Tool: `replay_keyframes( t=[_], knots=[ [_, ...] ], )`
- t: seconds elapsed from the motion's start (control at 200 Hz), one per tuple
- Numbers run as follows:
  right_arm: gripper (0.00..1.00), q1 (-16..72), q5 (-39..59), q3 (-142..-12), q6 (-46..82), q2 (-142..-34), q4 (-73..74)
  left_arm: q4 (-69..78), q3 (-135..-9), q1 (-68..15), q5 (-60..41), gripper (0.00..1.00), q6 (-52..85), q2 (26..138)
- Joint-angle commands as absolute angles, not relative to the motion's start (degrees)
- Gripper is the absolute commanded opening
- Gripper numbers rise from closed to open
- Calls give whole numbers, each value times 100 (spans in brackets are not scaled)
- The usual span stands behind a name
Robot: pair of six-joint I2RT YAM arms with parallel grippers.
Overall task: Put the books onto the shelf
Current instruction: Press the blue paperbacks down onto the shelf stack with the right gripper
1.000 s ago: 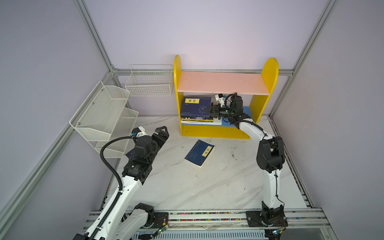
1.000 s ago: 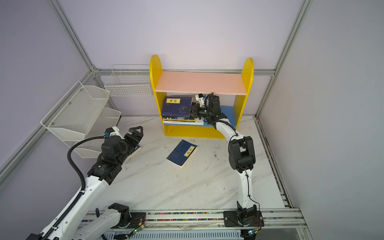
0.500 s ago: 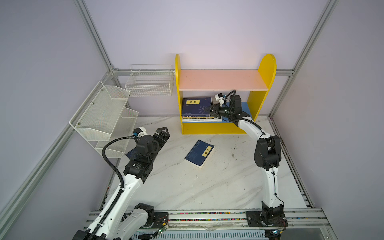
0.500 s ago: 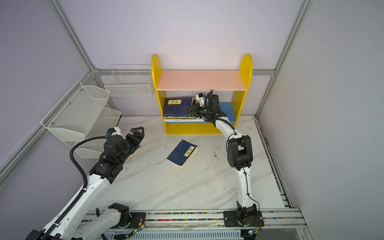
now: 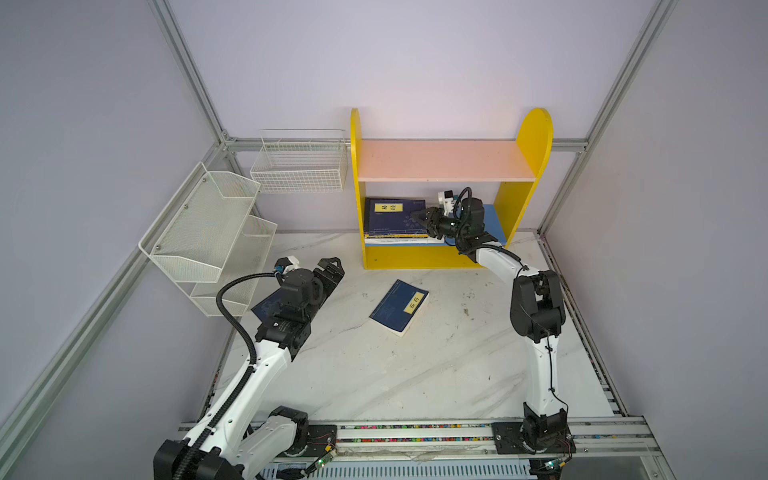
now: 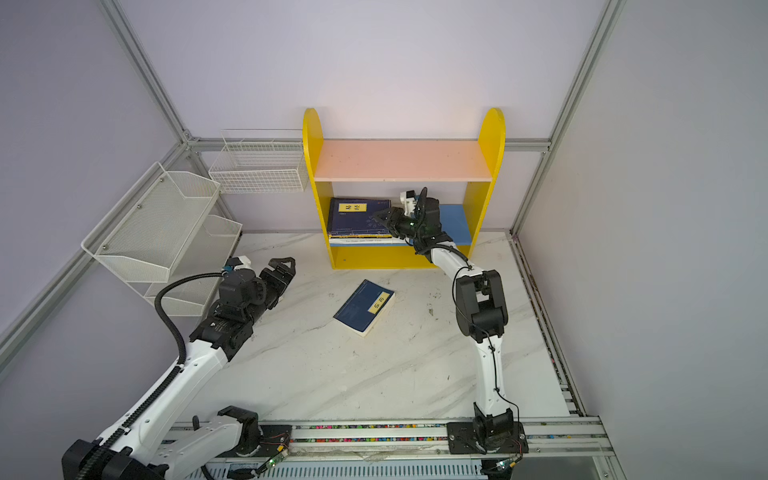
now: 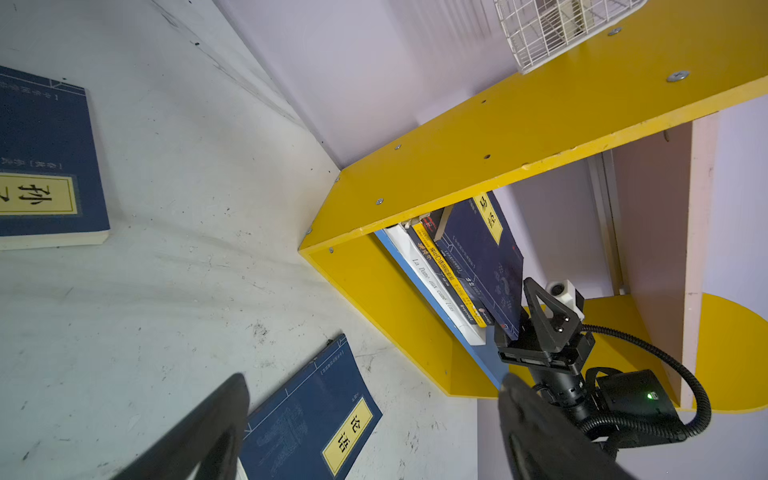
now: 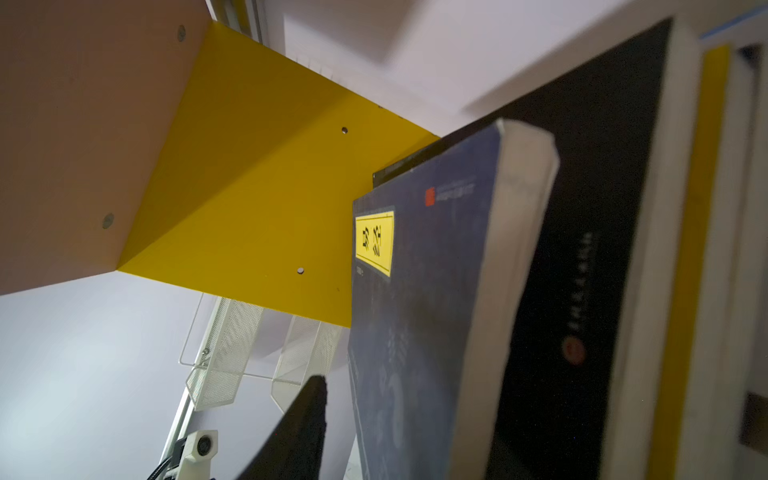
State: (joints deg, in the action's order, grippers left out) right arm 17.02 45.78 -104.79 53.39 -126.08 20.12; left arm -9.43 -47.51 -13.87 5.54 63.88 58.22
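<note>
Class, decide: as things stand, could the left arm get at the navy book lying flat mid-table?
Probably yes: the left gripper is open, bare table lies between it and the navy book, and the right gripper is away at the shelf.

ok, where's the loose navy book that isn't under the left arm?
In both top views the navy book lies flat near the middle of the table, just in front of the shelf, with nothing touching it.

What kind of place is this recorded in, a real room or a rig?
Most likely a lab test cell: plain walls in aluminium framing, left arm and right arm bolted to a rail along a marble-look table, a small yellow shelf as prop.
</note>
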Motion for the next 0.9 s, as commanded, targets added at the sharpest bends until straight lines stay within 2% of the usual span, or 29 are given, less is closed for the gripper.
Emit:
replay_keyframes(
  t=[0.0,0.06,0.17,0.29,0.43,0.555,0.895],
  knots=[
    [52,1679,4075,-10232,5407,-12029,2616,-624,-4526,-1343,444,92,6451,5852],
    [44,1684,3912,-9981,5595,-11922,2979,-594,-4499,-1344,422,92,6476,5883],
    [20,1682,3784,-9736,5885,-11899,3427,-528,-4460,-1342,363,92,6530,5936],
    [11,1691,3671,-9676,5988,-11920,3671,-534,-4432,-1344,325,92,6547,5958],
    [6,1731,3567,-9689,6193,-12010,3881,-536,-4366,-1341,317,92,6583,5946],
    [6,1797,3380,-9611,6338,-12044,4165,-540,-4320,-1340,325,92,6607,5933],
    [7,2053,3639,-10278,6519,-12616,4081,-597,-4289,-1336,307,92,6627,5948]
  ],
)
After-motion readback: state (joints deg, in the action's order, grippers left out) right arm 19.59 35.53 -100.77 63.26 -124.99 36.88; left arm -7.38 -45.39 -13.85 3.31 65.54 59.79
